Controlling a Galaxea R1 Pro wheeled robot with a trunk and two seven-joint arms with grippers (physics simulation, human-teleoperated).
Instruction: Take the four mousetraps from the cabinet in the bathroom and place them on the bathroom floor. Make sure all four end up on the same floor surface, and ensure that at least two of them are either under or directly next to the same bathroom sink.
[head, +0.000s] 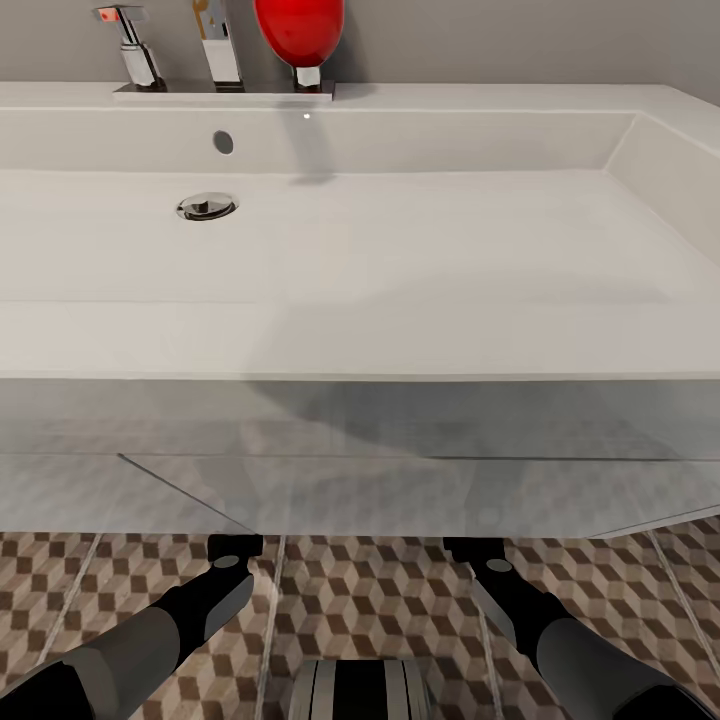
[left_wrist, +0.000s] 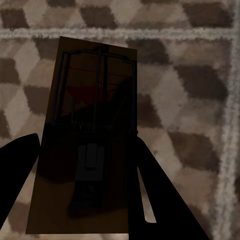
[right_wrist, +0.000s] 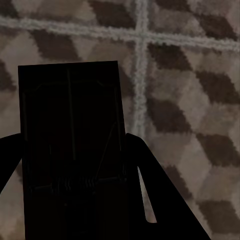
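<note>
While both arms reach in under the bathroom sink (head: 360, 340), each wrist view has a mousetrap lying between the fingers: the left gripper (left_wrist: 85, 165) pinches one mousetrap (left_wrist: 90, 125) and the right gripper (right_wrist: 75, 170) pinches a second mousetrap (right_wrist: 70, 140). Each board's long axis runs straight out along the fingers, past their tips, with the bathroom floor (left_wrist: 190, 100) beyond it. Neither arm looks nearer the tiles, so I judge either could release first.
</note>
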